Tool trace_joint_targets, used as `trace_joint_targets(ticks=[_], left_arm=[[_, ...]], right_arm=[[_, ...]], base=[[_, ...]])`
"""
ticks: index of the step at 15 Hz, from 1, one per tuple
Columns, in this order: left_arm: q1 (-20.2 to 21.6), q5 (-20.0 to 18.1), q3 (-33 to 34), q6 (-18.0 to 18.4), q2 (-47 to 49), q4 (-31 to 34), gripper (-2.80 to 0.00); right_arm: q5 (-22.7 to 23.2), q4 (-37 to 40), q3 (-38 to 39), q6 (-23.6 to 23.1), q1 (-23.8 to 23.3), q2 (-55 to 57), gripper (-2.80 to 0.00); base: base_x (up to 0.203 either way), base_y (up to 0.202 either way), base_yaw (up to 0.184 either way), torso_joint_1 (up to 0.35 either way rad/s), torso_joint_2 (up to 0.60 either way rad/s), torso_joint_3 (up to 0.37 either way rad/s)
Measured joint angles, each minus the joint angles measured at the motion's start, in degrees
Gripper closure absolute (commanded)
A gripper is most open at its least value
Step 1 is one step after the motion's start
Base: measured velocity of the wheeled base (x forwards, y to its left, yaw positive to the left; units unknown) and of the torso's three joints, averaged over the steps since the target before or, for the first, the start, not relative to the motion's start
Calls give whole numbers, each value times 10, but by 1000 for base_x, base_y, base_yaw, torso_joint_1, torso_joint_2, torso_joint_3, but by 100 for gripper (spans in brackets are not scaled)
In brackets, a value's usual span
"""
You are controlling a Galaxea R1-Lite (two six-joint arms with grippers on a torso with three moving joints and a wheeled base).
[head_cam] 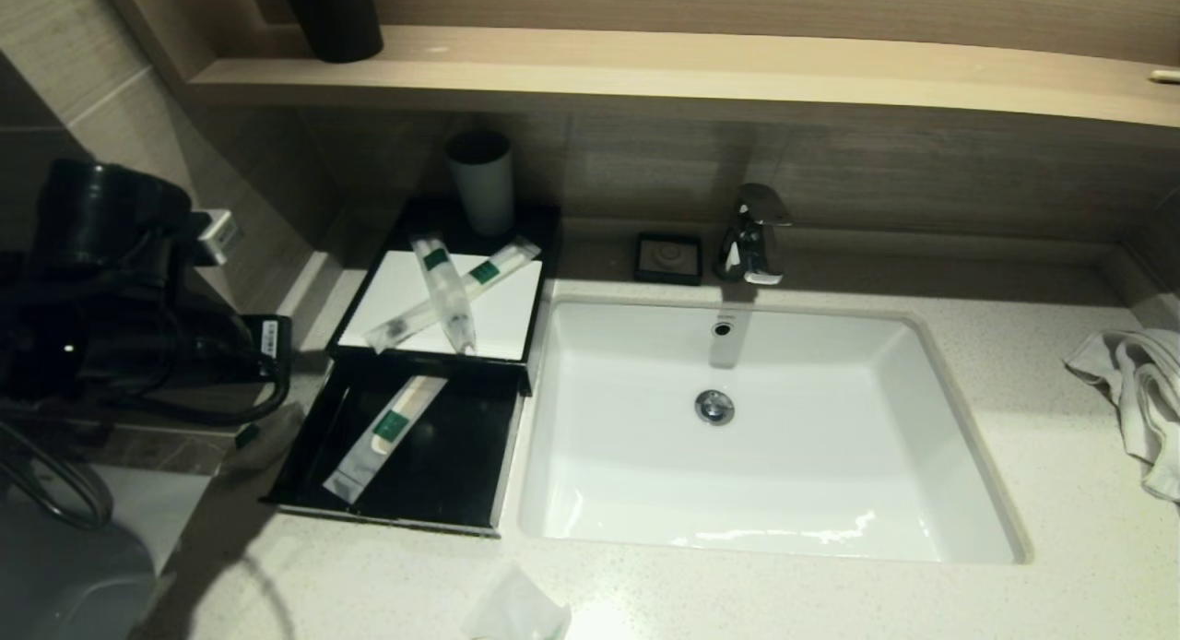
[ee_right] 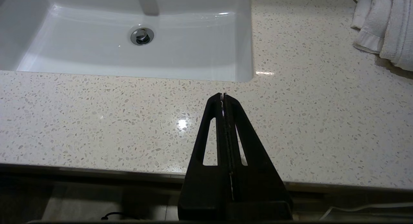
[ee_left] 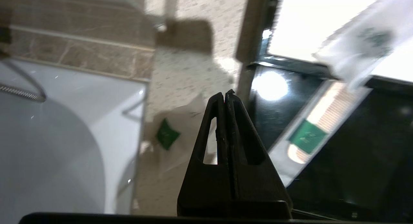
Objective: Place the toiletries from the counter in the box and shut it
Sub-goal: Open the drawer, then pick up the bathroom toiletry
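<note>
Half cut off at the frame's lower edge, a crinkled clear sachet (head_cam: 514, 610) lies on the speckled stone tabletop (head_cam: 1060, 492), another rests in the glossy black box (head_cam: 313, 456), and the left pincer (ee_left: 225, 94) and right pincer (ee_right: 223, 95) are both pressed closed, holding nothing.

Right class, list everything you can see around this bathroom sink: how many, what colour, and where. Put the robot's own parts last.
Box: 1, black, open, counter left of sink.
Lid: 1, white-lined, behind box.
Toiletry sachets: 5, clear with green labels; one in box, two crossed on lid, one on counter left of box, one on counter's front edge.
Cup: 1, pale, behind lid.
Sink: 1, white, centre.
Tap: 1, chrome, behind sink.
Soap dish: 1, black, beside tap.
Towel: 1, white, right counter.
Left pincer: shut, near box.
Right pincer: shut, over front counter.
</note>
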Motion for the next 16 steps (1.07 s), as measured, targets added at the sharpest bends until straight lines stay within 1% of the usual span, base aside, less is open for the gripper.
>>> trace_joint_targets(ticks=[3,6,8,11,12,16], left_arm=[[50,-1,10,25,-2,6,0],[90,-6,38,64,-10,4,0],[100,-18,66,76,-21,1,0],[104,-46,94,75,-32,1,0],[105,-54,100,74,-34,3,-280],[105,-57,109,74,-34,2,-280]], right_arm=[[0,0,0,0,0,0,0],[0,0,0,0,0,0,0],[0,0,0,0,0,0,0],[0,0,0,0,0,0,0],[0,0,0,0,0,0,0],[0,0,0,0,0,0,0]], base=[[0,0,0,0,0,0],[0,0,0,0,0,0],[0,0,0,0,0,0],[0,0,0,0,0,0],[0,0,0,0,0,0],[0,0,0,0,0,0]])
